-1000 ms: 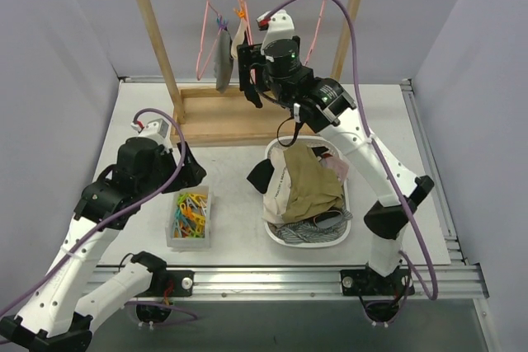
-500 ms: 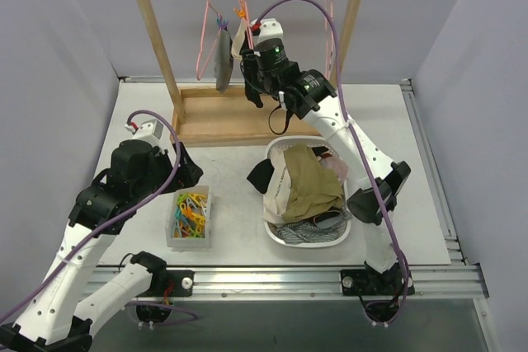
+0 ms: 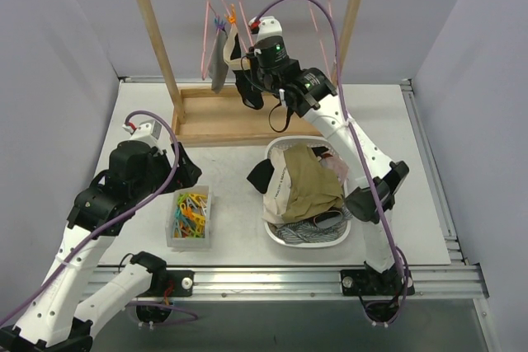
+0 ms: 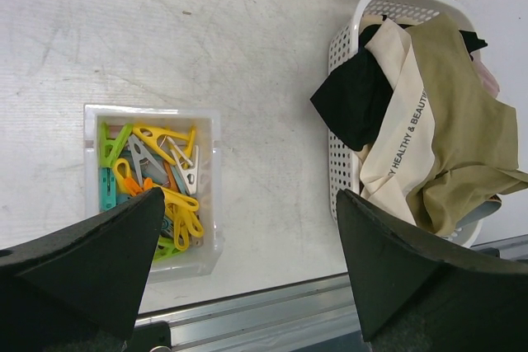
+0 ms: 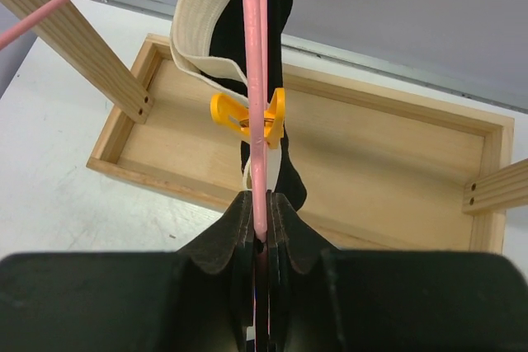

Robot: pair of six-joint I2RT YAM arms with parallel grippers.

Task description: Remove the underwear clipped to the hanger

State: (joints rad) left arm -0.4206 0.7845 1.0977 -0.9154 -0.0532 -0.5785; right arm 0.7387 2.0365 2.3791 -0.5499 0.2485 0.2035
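Change: against a moment ago, the right pincer [image 3: 247, 86] sits a little closer to the left post of the wooden rack [image 3: 157, 30]. The hangers on the rack's top bar have swung over, and the grey underwear [image 3: 218, 63] hangs more aslant. The left arm is much where it was.
Right pincer: clenched tight on the wire of the pink hanger [image 5: 252, 80], under the rack's top bar and above its tray base. Black cloth runs down to the fingertips too, and I cannot tell whether it is caught with the wire.
Left pincer [image 4: 249, 204]: spread wide with nothing in it, hanging over the bench in front of the rack, towards its left post.
Black-and-cream underwear [image 5: 227, 47]: draped on that pink hanger inside the rack, its cream band looping out to one side. An orange clip [image 5: 247, 117] pins it to the wire just above the right pincer.
Grey underwear: on another pink hanger, nearer the rack's left post.
Olive-green underwear [image 4: 462, 105]: off the rack, lying in the white basket [image 4: 346, 47] just in front of the rack's base, heaped with black and cream cloth.
Clip box [image 4: 148, 113]: a clear tub of coloured clips [image 4: 169, 204] in front of the rack, below its left post and well apart from the basket.
Bench [image 4: 206, 39]: pale grey and scuffed, with a metal rail at its edge farthest from the rack.
Room: plain lilac-grey walls [image 3: 66, 39] behind and to either side of the rack.
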